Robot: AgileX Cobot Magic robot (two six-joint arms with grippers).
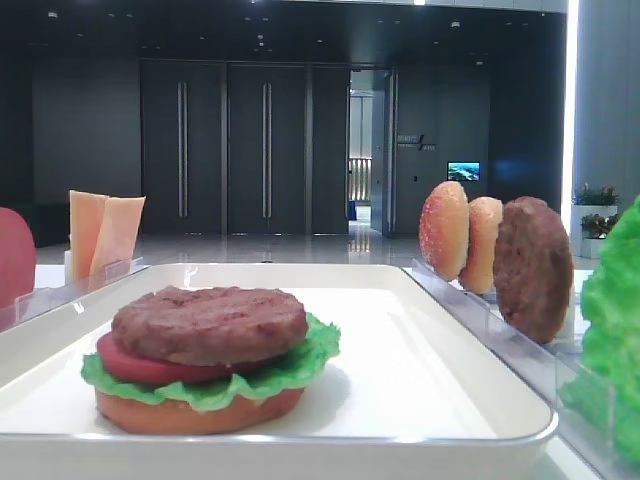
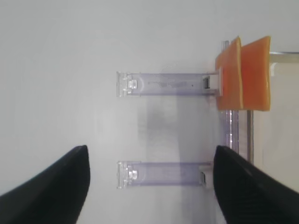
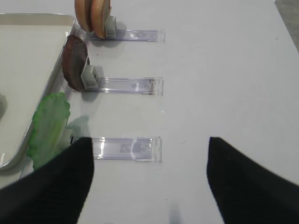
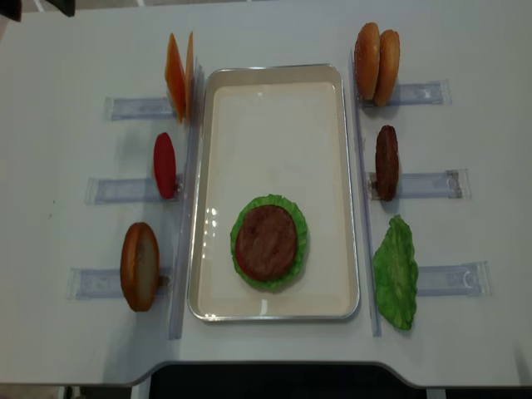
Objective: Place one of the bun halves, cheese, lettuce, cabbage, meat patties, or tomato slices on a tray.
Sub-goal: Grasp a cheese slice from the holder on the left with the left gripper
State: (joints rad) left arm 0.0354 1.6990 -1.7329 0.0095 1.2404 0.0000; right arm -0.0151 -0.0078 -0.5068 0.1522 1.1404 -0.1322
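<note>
Left gripper (image 2: 149, 186) hangs with jaws spread wide and empty, and the cheese (image 2: 243, 74) stands on edge in its rack ahead and to the right of those jaws, beside the tray's (image 4: 274, 314) far left corner, making left the nearer arm; right gripper (image 3: 149, 182) gapes empty too.

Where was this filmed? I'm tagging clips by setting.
Probably a demo table in a large building lobby: tall dark doors and a polished floor behind a white tray and clear racks holding fake burger parts.
</note>
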